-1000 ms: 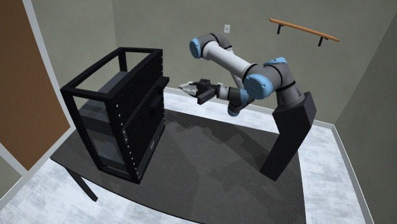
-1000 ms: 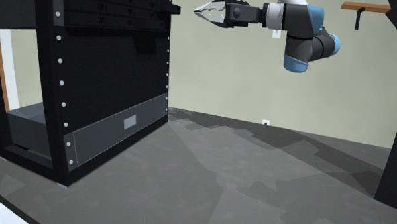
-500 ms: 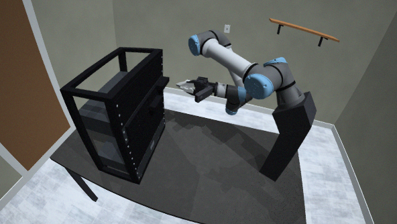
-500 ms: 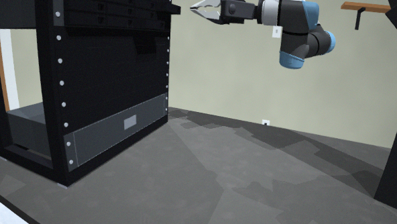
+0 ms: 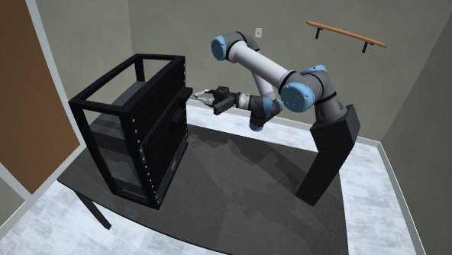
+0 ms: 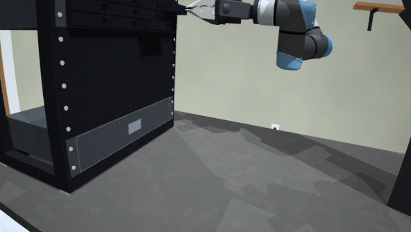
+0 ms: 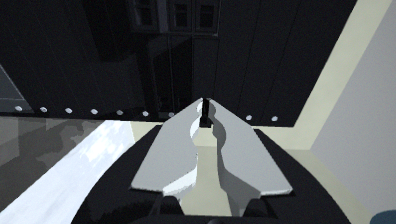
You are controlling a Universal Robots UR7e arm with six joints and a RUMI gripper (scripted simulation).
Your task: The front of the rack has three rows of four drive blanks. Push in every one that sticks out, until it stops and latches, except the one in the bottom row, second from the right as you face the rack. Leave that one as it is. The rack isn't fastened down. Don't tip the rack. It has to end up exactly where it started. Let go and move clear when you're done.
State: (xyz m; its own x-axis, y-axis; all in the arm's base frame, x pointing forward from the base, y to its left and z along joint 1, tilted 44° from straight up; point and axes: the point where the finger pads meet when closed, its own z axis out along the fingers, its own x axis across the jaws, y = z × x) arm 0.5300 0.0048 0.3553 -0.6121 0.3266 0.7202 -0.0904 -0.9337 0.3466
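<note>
The black rack stands on the dark table, its front face turned toward the arm. One drive blank sticks out at the far end of the rack's front, high up; it also shows in the exterior view. A second blank sticks out lower down and shows in the exterior view. My gripper is shut and empty, level with the upper blank. Its tips are at that blank's front end; I cannot tell whether they touch. In the wrist view the closed tips point at the dark rack front.
A grey panel with a small label runs along the bottom of the rack's front. The arm's black pedestal stands at the table's right. A wooden shelf hangs on the back wall.
</note>
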